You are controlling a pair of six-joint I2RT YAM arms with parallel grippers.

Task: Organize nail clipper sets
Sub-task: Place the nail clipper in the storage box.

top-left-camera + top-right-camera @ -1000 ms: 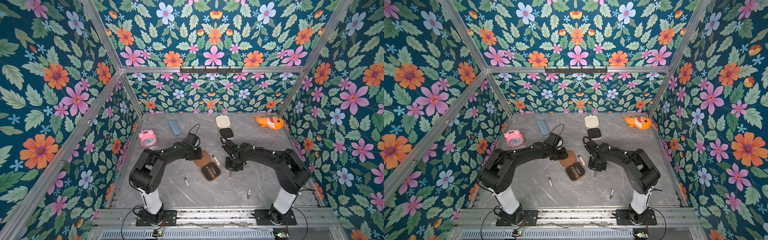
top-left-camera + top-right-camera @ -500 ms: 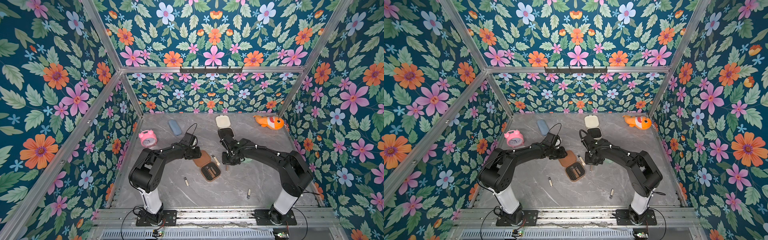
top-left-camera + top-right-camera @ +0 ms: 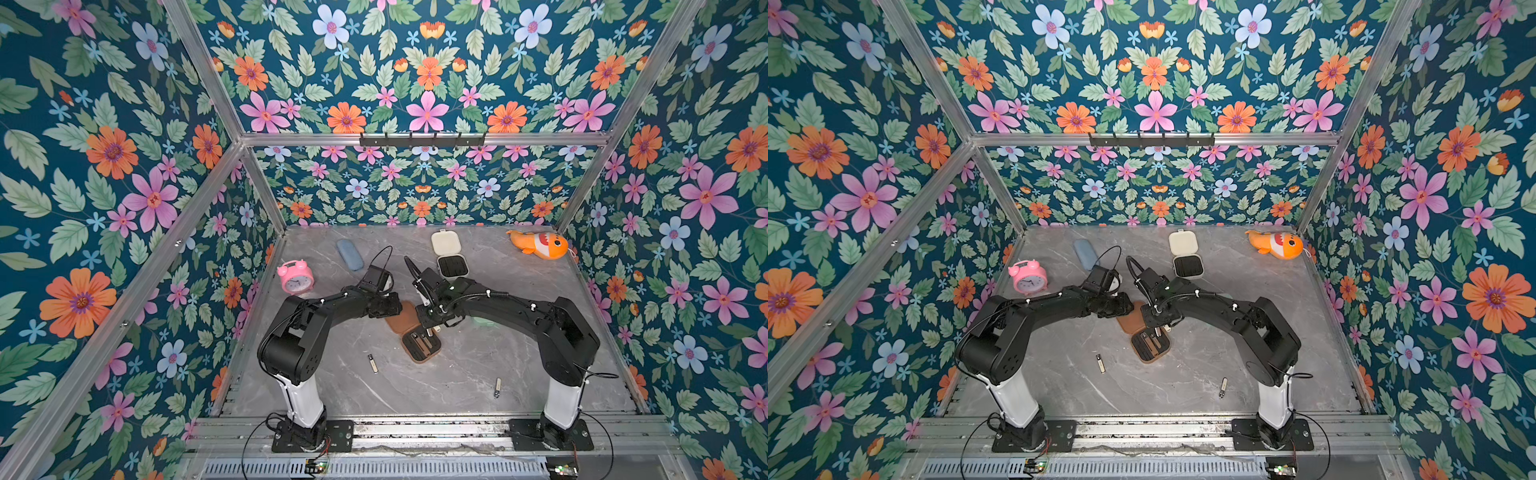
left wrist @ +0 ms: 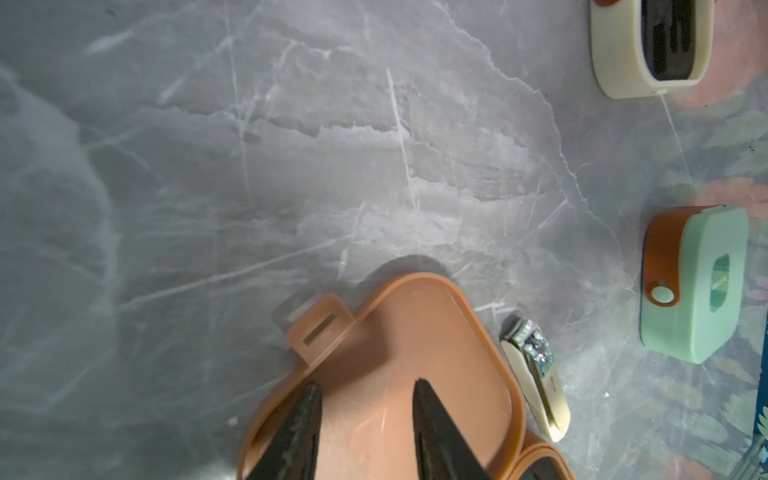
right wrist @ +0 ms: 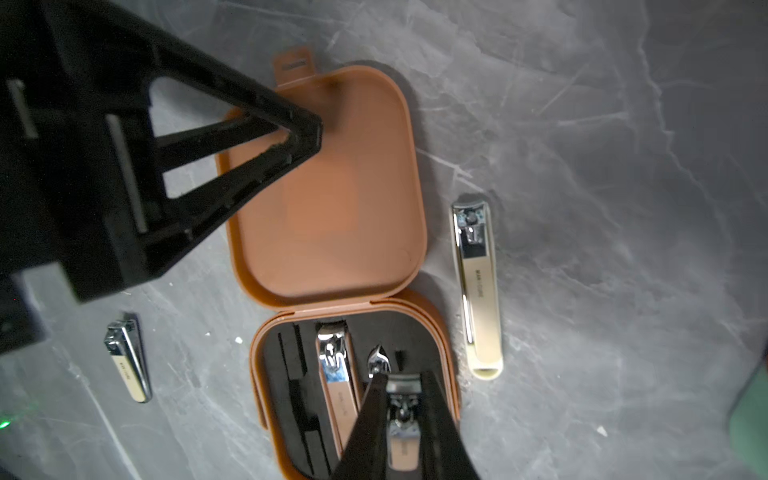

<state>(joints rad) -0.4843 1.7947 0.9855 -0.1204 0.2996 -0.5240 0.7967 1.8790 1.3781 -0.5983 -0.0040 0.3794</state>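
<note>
R gripper (image 5: 404,378): fingers pinched on a silver clipper (image 5: 401,432), held over the black insert (image 5: 297,374) in the base half of the brown case (image 5: 357,306).

Key relation: the held clipper's long axis runs along the fingers, cutting end at the tips, tail back toward the wrist. It looks parallel to the seated clipper (image 5: 334,370), which lies just beside one finger. We judge no yaw fix is needed and the move ahead is approx. straight down into the slot under the tips.

Can't tell from the wrist view whether the clipper already touches the foam or hangs just above it. A small hooked metal bit (image 5: 378,359) sits just ahead of the tips. Can't tell whether it's a separate tool or part of the held one.

L gripper (image 4: 366,384): fingers narrowly spread, nothing between them. The tips are down on the inside of the open brown lid (image 4: 415,332), prob. pinning it flat. The latch tab is ahead of the tips and the hinge behind. L tips are across the hinge from the insert, so R is the nearer arm for seating.

Loose items:
- Beige clipper (image 5: 478,291): just outside the case, on the R fingers' far side from the seated one, axis roughly parallel.
- Small clipper (image 5: 126,361): well off on the opposite side, nearer L.
</note>
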